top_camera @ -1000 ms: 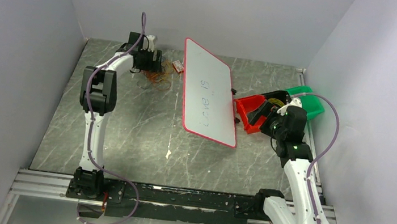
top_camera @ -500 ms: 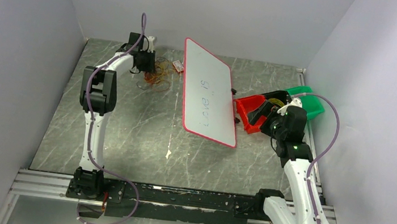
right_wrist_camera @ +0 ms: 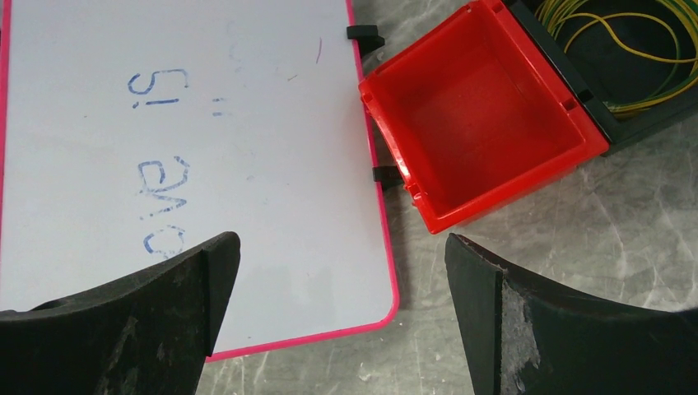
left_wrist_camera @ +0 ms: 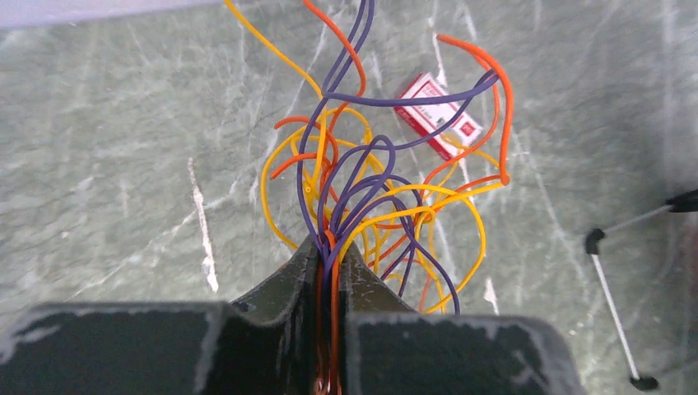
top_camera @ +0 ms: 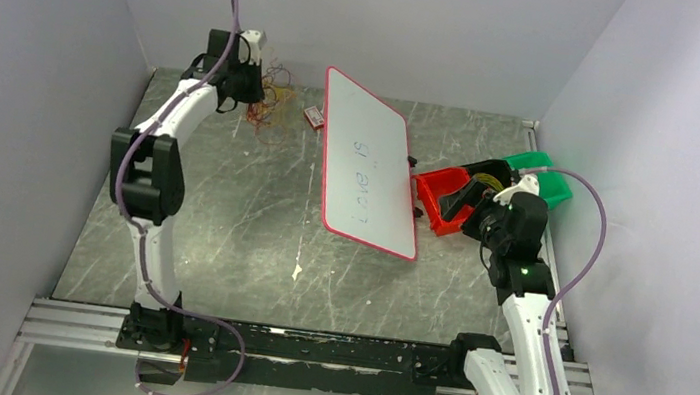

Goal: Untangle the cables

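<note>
Left wrist view: left tool [left_wrist_camera: 329,257] clamped tight on the cables [left_wrist_camera: 355,216], orange, yellow and purple loops fanning out past the tips. Bundle is left of the whiteboard [top_camera: 370,165], near its far corner, small red-and-white box [left_wrist_camera: 436,115] between them on the desk [left_wrist_camera: 123,164]. Can't tell if loops touch the desk. Right tool [right_wrist_camera: 342,247] spread wide, holding nothing, over the whiteboard's right edge beside the red bin [right_wrist_camera: 486,123].
</note>
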Controlling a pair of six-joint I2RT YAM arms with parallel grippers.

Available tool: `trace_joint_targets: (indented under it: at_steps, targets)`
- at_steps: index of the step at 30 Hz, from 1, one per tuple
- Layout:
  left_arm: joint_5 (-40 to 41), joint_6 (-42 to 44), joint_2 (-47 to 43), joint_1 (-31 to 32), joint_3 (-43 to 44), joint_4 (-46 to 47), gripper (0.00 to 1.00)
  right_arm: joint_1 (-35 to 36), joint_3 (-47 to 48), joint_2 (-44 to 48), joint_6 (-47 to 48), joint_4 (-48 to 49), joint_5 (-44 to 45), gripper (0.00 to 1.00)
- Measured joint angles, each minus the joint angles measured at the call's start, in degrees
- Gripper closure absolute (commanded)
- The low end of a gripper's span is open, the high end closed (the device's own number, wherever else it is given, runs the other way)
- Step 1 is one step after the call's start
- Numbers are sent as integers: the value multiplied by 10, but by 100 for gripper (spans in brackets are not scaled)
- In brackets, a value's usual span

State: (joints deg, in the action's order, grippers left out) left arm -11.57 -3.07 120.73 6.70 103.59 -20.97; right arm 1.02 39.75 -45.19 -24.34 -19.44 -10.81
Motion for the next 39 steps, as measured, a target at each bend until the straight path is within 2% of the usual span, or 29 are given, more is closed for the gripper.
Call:
trace_joint_targets:
  at_steps: [8, 20, 26, 32, 39]
  targets:
    - [14, -10, -161, 5, -101, -5, 93, 0, 0, 1, 0, 0, -2, 3]
    - [28, -30, -462, 39, -336, -61, 93, 0, 10, -11, -3, -14, 43, 4]
    - [28, -38, -580, 39, -430, -101, 93, 0, 45, -72, 3, -25, 71, 11]
    - [18, -54, -651, 41, -509, -133, 93, 0, 82, -177, 22, -26, 92, 14]
    - [9, -57, -683, 44, -515, -146, 93, 21, 149, -306, 69, -45, 149, 17]
